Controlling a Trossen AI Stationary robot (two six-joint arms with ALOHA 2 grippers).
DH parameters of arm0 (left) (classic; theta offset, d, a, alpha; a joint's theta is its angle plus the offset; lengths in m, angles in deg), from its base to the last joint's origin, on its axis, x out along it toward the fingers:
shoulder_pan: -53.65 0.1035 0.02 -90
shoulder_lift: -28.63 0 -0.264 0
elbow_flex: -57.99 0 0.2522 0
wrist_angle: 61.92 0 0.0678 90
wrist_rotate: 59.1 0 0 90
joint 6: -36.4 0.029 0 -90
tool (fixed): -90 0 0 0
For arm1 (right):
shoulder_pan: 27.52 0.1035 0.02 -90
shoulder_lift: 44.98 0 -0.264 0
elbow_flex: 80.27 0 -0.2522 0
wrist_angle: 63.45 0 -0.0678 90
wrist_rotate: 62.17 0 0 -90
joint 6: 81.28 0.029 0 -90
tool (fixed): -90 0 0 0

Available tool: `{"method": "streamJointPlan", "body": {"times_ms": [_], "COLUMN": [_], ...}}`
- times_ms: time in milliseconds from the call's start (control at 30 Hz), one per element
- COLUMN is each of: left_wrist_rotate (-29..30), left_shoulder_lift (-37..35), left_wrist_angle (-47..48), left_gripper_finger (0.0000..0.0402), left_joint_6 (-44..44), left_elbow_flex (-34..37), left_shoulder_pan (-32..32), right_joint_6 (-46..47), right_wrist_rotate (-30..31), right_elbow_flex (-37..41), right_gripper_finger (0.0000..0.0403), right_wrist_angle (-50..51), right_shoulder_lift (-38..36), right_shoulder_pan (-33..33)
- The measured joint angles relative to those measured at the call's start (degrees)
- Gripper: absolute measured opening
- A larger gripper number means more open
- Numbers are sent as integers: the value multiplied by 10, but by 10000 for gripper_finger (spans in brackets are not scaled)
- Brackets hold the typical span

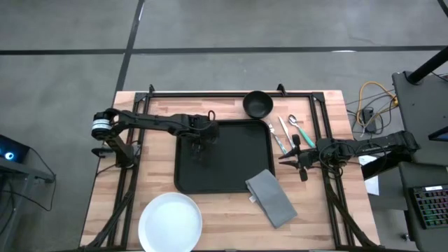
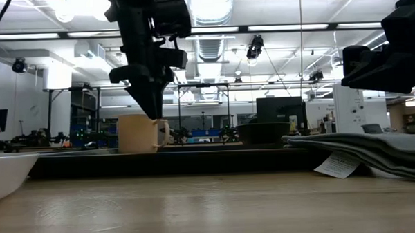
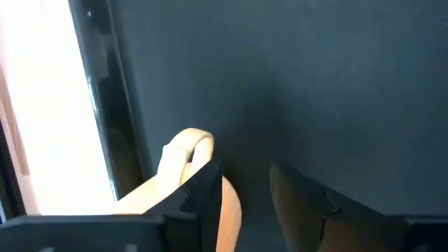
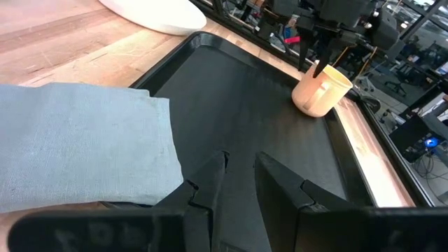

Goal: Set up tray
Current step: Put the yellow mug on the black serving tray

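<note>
The tray point(image 1: 231, 164) is a large flat black rectangle with rounded corners and a low raised rim; it fills the centre of the high view, on the wooden table point(image 1: 329, 210).

Going by the low view, nearest the camera are one white plate point(image 1: 170, 222), at the lower left of the high view and off the tray, and one grey folded napkin point(image 1: 271, 198), lying across the tray's lower right corner with a small white tag at its edge.

Farther back, on the tray near its upper left corner, stands one beige mug point(image 4: 321, 91) with a handle. The left gripper point(image 1: 199, 145) comes down on it; in the left wrist view one finger is inside the mug's rim and the other outside, jaws apart across the wall, though I cannot tell whether they press it.

The right gripper point(image 1: 286, 158) waits at the tray's right edge, just above the napkin, its jaws a little apart and empty.

Farthest, past the tray's upper right corner, sits one small black bowl point(image 1: 257, 104). To the right of it lie pieces of cutlery point(image 1: 288, 132); the count is unclear.
</note>
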Motion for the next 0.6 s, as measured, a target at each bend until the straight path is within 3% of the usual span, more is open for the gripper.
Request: {"method": "streamJointPlan", "body": {"times_ms": [367, 600], "left_wrist_rotate": [16, 57], "left_shoulder_lift": [0, 0], "left_wrist_angle": [-47, -50], "left_gripper_finger": [104, 104], "left_joint_6": [0, 0], "left_elbow_flex": [12, 15], "left_shoulder_pan": [10, 10], "right_joint_6": [-1, 0], "right_wrist_rotate": [0, 0], "right_elbow_flex": [0, 0], "right_gripper_finger": [68, 68], "right_wrist_angle": [0, 0], "right_shoulder_lift": [0, 0], "right_shoulder_pan": [0, 0]}}
